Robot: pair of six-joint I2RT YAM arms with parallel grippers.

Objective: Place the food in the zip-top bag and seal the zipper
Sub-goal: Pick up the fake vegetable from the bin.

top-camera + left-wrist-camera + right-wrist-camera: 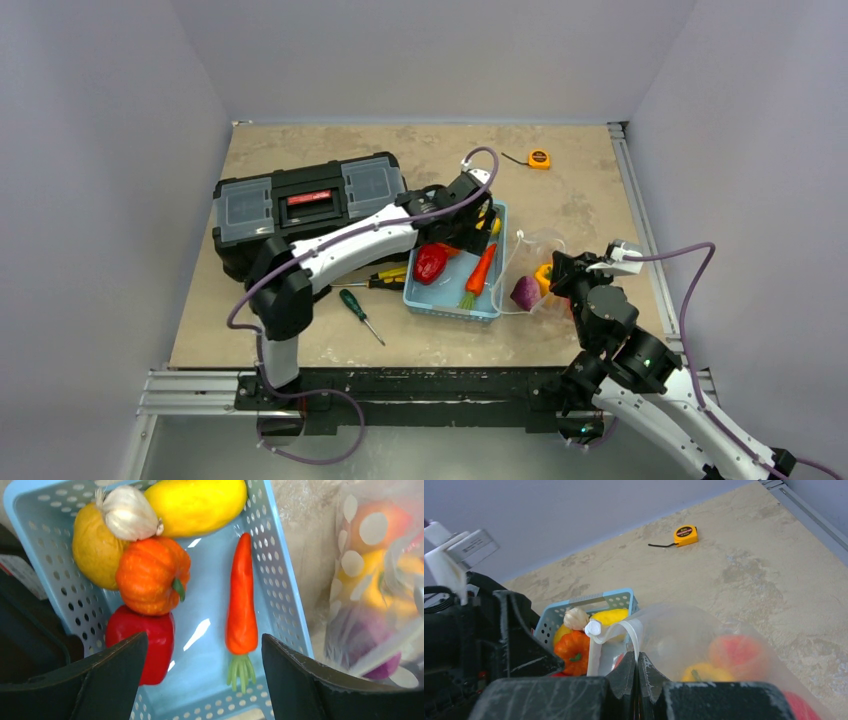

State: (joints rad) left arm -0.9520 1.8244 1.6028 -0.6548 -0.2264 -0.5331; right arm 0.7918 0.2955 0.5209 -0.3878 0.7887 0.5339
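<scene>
My left gripper hangs open over the light blue basket, which holds a carrot, a red pepper, an orange pumpkin, a garlic bulb and yellow pieces. The carrot's green top lies between the open fingers, below them. The clear dotted zip-top bag lies right of the basket with red, yellow and purple food inside. My right gripper is shut on the bag's whitish zipper strip at the mouth, holding it up.
A black toolbox sits left of the basket under the left arm. Screwdrivers lie in front of it. An orange tape measure lies at the back of the table, also in the right wrist view.
</scene>
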